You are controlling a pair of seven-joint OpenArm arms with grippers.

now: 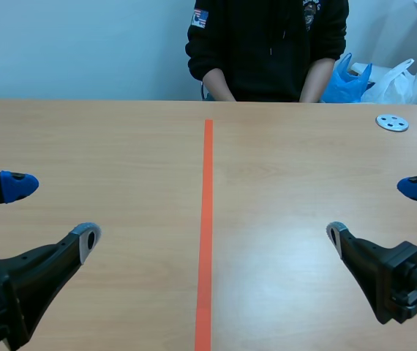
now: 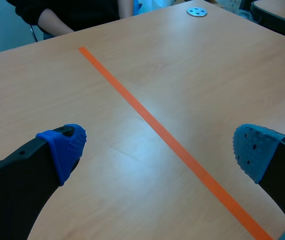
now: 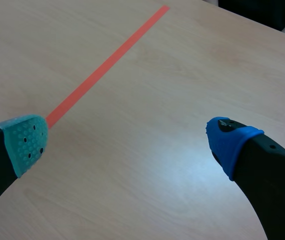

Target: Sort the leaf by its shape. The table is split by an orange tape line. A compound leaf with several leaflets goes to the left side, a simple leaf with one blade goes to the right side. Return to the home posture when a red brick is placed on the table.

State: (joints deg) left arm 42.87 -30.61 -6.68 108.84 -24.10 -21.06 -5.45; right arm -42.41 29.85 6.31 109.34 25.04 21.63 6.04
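My L pincer [image 1: 53, 212] and R pincer [image 1: 374, 212] both gape wide, nothing between the fingers, low over the worktop [image 1: 121, 146], one each side of the orange tape line [image 1: 208, 219]. Leaf: can't locate it in any view. Holed metal disc [image 1: 392, 123] sits at far R. Person [image 1: 267, 44] sits across; sleeve patch too small to read.

Two end effectors [image 1: 53, 212] [image 1: 374, 210], one orange tape line [image 1: 207, 234], one metal disc [image 1: 392, 123], one person [image 1: 267, 44], two plastic bags [image 1: 347, 82] [image 1: 395, 82]
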